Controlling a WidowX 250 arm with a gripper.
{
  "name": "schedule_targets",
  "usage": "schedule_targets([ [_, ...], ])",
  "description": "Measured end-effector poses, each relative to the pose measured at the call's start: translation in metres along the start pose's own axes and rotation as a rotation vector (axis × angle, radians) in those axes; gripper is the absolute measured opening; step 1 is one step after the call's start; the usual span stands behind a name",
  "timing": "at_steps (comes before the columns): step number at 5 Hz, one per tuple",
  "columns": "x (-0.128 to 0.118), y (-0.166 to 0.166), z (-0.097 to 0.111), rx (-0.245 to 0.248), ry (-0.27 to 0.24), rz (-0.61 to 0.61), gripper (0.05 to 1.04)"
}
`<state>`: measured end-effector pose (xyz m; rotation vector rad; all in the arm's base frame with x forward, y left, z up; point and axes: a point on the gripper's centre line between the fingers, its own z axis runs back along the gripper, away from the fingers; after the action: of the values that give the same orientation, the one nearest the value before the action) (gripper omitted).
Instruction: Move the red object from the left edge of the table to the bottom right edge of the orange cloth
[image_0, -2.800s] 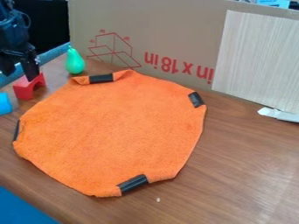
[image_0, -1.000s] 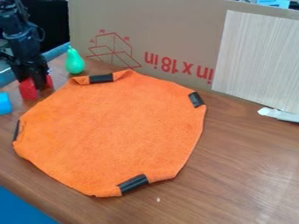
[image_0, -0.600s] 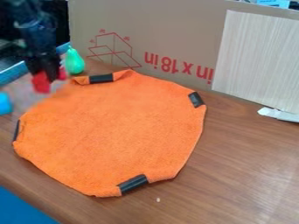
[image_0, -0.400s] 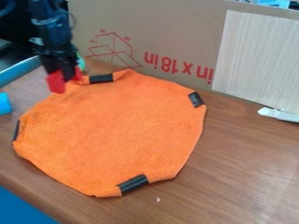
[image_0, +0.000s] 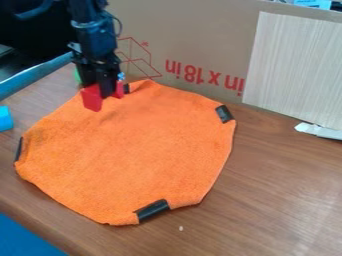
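Note:
At the upper left of the camera view, my black gripper (image_0: 107, 91) is shut on the red object (image_0: 92, 98), an arch-shaped block that shows on both sides of the fingers. Block and gripper hang over the top left part of the orange cloth (image_0: 133, 155). The cloth lies spread on the wooden table, with black strips along its edge, one of them at the bottom right (image_0: 152, 210).
Behind the gripper stands a green pear (image_0: 77, 76), mostly hidden. A blue object (image_0: 5, 118) sits at the left edge. A cardboard panel (image_0: 194, 40) and a pale board (image_0: 294, 65) stand along the back, with a white piece (image_0: 319, 131) at the right.
The gripper has taken hold of the red block, lifted it off the table at the left and carried it rightward over the cloth. The arm now covers much of the green pear.

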<state>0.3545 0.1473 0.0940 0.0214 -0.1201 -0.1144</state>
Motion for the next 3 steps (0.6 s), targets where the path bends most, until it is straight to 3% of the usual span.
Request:
schedule_targets([
  [1, 0.013, -0.002, -0.008, -0.031, 0.020, -0.195, 0.550],
  [3, 0.011, -0.014, -0.019, -0.101, 0.024, -0.319, 0.550],
])
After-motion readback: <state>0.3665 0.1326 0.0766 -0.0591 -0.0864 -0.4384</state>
